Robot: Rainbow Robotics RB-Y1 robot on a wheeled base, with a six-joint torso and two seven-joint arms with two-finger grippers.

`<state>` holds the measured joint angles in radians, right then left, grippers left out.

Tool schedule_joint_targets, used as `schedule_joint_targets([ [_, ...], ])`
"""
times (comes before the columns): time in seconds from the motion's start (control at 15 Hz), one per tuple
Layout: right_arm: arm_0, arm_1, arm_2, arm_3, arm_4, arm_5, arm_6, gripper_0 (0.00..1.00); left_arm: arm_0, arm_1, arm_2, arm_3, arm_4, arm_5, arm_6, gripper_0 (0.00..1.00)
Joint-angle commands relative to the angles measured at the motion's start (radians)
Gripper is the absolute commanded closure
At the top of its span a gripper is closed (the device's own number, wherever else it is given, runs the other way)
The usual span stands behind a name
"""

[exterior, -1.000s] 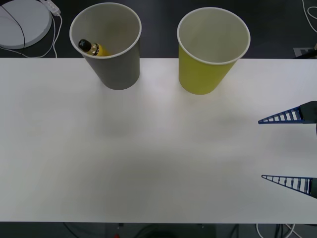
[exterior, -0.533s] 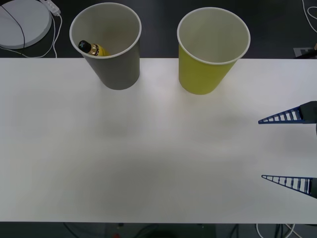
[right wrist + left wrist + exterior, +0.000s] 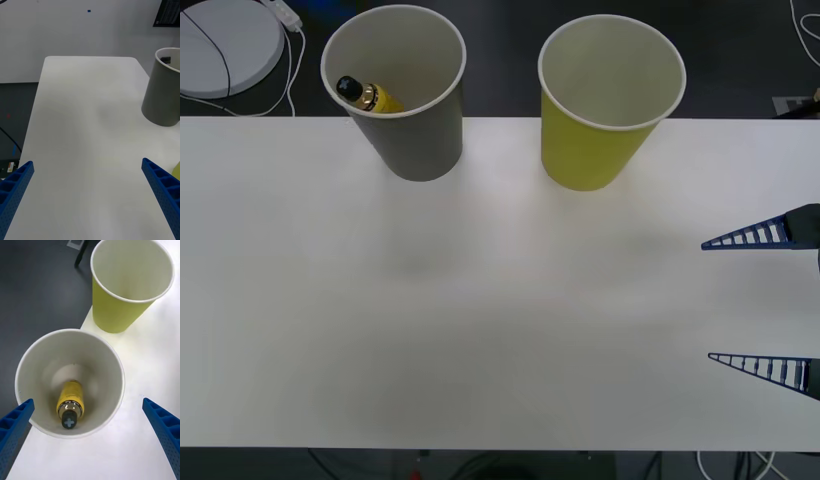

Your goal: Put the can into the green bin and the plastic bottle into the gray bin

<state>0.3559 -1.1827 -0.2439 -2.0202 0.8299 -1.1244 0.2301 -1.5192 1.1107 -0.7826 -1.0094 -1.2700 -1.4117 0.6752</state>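
Two cups stand upright at the table's [image 3: 500, 330] far edge: the gray bin [image 3: 405, 95] holds the plastic bottle [image 3: 365, 95], lying inside cap-up against its wall, with the green bin [image 3: 605, 110] beside it. The left gripper [image 3: 88, 438] hangs spread wide, high up and to the side of the gray bin, holding nothing. The right gripper [image 3: 760, 300] rests released over the table's right edge.

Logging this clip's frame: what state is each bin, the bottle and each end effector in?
gray bin: upright, holds the bottle
plastic bottle: inside gray bin, leaning, cap up
green bin: upright, no can visible inside
right end effector: open, at table's right edge
left end effector: open, high up and to the side of gray bin
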Motion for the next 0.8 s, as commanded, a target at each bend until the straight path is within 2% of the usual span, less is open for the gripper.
schedule_joint_targets([
  [0.07, 0.000, 0.000, 0.000, 0.000, 0.000, 0.000, 0.000, 0.00, 0.073, 0.080, -0.001, -0.104, 0.061, 0.034, -0.013, 0.00],
  [0.4, 0.000, 0.000, 0.000, 0.000, 0.000, 0.000, 0.000, 0.00, 0.202, 0.202, 0.000, -0.247, 0.184, 0.111, -0.048, 0.00],
  [0.8, 0.000, 0.000, 0.000, 0.000, 0.000, 0.000, 0.000, 0.00, 0.363, 0.267, 0.000, -0.261, 0.393, 0.125, -0.281, 0.00],
])
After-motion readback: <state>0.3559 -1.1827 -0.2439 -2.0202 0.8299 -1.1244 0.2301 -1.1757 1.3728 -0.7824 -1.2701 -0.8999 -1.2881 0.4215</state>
